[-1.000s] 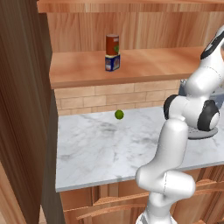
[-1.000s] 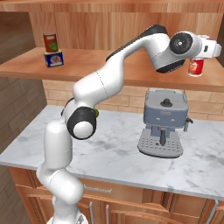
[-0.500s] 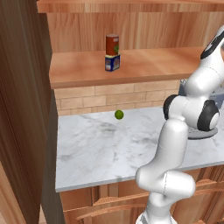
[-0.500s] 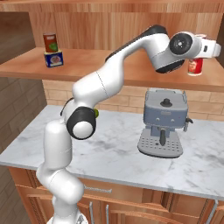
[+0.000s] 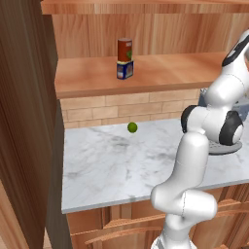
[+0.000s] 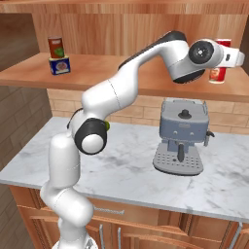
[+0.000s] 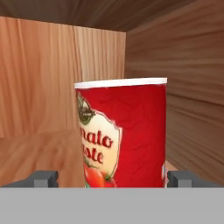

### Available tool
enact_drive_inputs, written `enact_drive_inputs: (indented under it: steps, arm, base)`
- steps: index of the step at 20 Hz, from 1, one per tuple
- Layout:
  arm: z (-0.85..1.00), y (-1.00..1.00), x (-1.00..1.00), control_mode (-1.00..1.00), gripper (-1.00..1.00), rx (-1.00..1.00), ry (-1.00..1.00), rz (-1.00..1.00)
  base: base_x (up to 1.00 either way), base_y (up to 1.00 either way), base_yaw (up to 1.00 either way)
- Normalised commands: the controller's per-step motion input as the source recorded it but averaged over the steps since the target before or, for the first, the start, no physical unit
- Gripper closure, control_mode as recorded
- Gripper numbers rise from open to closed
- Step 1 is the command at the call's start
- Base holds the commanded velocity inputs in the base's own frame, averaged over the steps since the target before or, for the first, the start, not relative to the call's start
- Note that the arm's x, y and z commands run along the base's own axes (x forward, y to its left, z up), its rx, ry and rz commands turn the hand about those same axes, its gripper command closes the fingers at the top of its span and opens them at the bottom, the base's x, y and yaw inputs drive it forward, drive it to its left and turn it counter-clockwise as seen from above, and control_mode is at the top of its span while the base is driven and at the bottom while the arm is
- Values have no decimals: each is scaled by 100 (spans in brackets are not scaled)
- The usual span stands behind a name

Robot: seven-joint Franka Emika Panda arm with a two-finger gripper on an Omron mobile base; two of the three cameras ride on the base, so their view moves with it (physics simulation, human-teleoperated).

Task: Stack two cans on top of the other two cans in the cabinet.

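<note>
From the left base view a dark red can [image 5: 125,49] stands on a blue tin [image 5: 125,69] mid-shelf in the cabinet [image 5: 146,73]; from the right, the arm reaches up and right to the shelf's right end; the hand view shows the end effector [image 7: 111,178] open, fingers either side of a bright red can [image 7: 124,133].

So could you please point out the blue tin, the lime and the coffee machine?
blue tin [image 5: 125,69]: left base view, on its front label.
lime [image 5: 132,127]: left base view, on its middle.
coffee machine [image 6: 184,130]: right base view, on its grey body.
</note>
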Motion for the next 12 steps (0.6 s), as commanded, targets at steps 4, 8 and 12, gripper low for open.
enact_drive_inputs:
  steps: [4,8,12]
  arm:
    - [-5,-4,2,-100,-100,0,0,0]
    - [-1,-7,-3,-100,-100,0,0,0]
    - [-1,-8,-8,-100,-100,0,0,0]
  base:
    - [0,0,0]
    - [0,0,0]
    - [0,0,0]
